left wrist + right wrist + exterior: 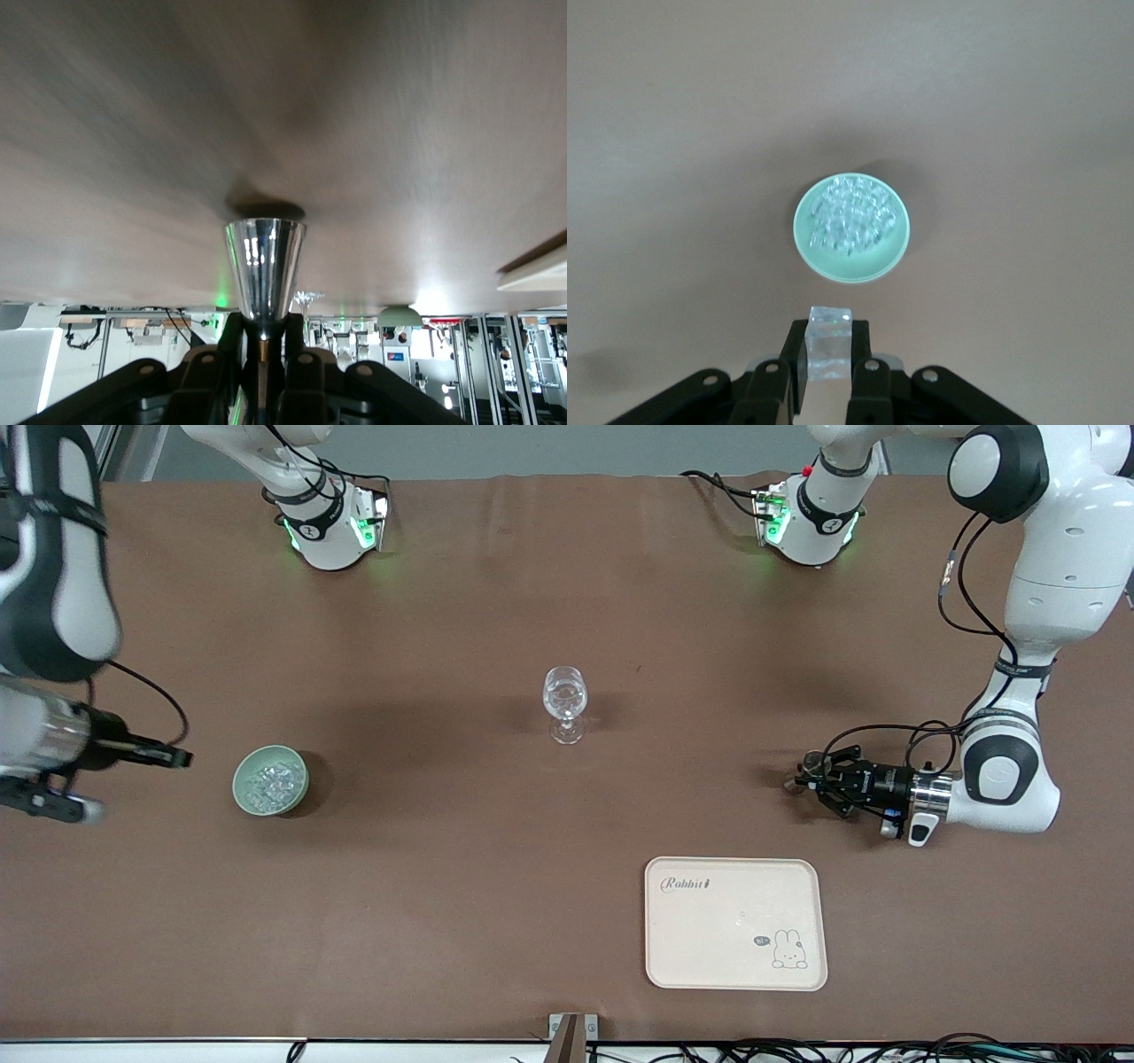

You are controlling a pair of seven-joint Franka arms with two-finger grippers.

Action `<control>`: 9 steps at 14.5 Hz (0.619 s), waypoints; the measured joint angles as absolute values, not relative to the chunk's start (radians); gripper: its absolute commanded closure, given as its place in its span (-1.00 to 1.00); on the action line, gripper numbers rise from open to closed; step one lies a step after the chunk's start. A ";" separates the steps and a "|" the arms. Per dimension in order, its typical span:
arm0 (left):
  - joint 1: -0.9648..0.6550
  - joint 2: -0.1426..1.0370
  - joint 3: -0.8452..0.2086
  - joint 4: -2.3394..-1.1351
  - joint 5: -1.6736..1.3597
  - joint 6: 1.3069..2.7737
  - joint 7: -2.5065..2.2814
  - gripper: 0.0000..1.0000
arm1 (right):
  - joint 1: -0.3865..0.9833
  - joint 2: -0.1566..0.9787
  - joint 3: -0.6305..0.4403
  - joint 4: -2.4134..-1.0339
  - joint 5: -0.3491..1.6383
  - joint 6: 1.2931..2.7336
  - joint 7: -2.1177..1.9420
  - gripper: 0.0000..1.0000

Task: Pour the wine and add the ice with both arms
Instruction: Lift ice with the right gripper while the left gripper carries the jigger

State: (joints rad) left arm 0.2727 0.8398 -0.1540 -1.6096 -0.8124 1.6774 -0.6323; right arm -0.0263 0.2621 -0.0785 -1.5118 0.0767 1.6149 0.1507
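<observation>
The left claw (802, 778), low over the bench (461, 886) toward the left arm's end, is clenching a shiny metal cup (264, 266) standing on the bench. The right claw (827, 367) is gripping a clear ice cube (828, 341) in the air near a pale green bowl (301, 779) heaped with ice (268, 782). A stemmed glass (565, 700) is standing mid-bench. A cream tray (735, 923) is lying nearer the front camera.

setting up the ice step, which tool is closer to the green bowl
Right. The right tool, shut on an ice cube, is up beside the green bowl; the left tool grips a metal cup at the table's other end.
</observation>
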 measured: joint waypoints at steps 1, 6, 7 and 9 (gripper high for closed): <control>0.272 0.839 -0.176 -1.606 -0.812 1.677 -0.644 0.99 | -0.036 0.244 -0.079 -1.465 0.077 1.557 0.150 0.99; 0.261 0.799 -0.297 -1.580 -0.800 1.678 -0.736 0.99 | -0.050 0.129 -0.079 -1.382 0.066 1.435 0.092 0.99; 0.243 0.774 -0.309 -1.580 -0.785 1.677 -0.750 0.99 | -0.050 0.111 -0.078 -1.382 0.066 1.429 0.089 0.99; 0.186 0.713 -0.312 -1.588 -0.773 1.677 -0.789 0.99 | -0.050 0.093 -0.078 -1.382 0.066 1.424 0.088 0.99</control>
